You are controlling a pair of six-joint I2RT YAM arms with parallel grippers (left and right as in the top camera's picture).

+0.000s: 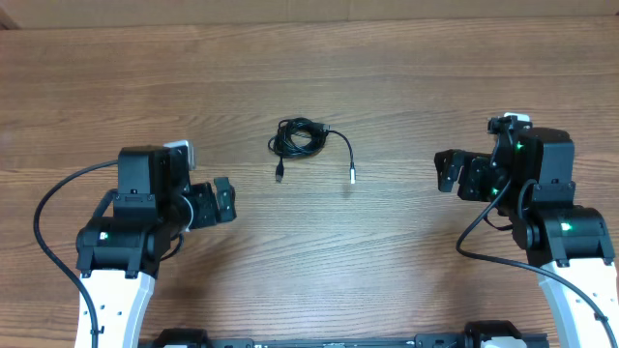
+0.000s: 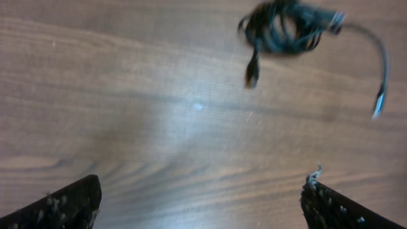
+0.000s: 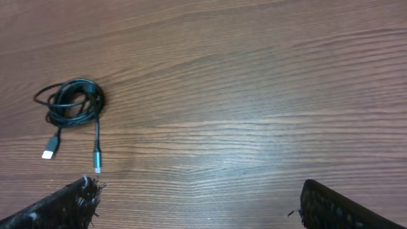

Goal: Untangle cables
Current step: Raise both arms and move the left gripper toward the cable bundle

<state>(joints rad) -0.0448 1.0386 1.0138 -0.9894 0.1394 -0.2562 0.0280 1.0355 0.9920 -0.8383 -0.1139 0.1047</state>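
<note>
cables [image 1: 298, 138]: thin black cords, small coiled bundle, two plugs trailing, lay nearer the far edge of the brown wooden counter [image 1: 387, 48]
left fingers [image 2: 63, 207]: released, spread wide, empty
right fingers [image 3: 343, 210]: released too, empty

Left pincer [image 1: 228, 200] and right pincer [image 1: 443, 172] face inward (both jaws spread wide).

Black cables [image 1: 298, 138] (one plug silver-tipped) on a brown wood-grain table [image 1: 387, 261].
</note>
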